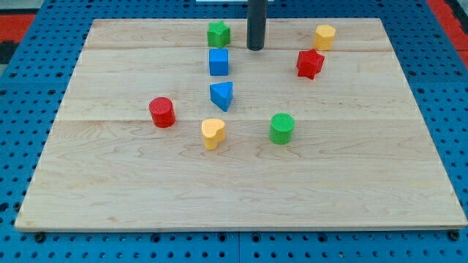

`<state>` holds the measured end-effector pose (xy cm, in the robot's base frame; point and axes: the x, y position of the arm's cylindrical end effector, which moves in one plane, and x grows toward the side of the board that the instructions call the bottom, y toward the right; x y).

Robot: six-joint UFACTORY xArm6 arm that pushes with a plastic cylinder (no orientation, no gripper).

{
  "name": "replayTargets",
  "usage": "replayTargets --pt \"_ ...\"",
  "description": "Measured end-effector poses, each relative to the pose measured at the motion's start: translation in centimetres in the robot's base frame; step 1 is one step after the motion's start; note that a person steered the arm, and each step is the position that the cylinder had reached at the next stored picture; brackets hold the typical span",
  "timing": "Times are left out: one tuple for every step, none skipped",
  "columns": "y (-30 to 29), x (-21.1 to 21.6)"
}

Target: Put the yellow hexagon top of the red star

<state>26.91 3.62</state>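
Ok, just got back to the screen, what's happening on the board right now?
My tip rests near the view's top, between the green star on its left and the yellow hexagon on its right, touching neither. The yellow hexagon sits just up and right of the red star, with a small gap, so it is close but not squarely above it. The blue cube, blue triangle, red cylinder, yellow heart and green cylinder lie further down.
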Motion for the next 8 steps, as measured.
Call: replayTargets --pt "0.0 0.0" --pt "0.0 0.0" --pt "0.0 1.4" --pt "0.0 4.3" --pt "3.3 6.7" --pt "1.6 11.1" --pt "1.0 13.6" --pt "-4.0 13.1"
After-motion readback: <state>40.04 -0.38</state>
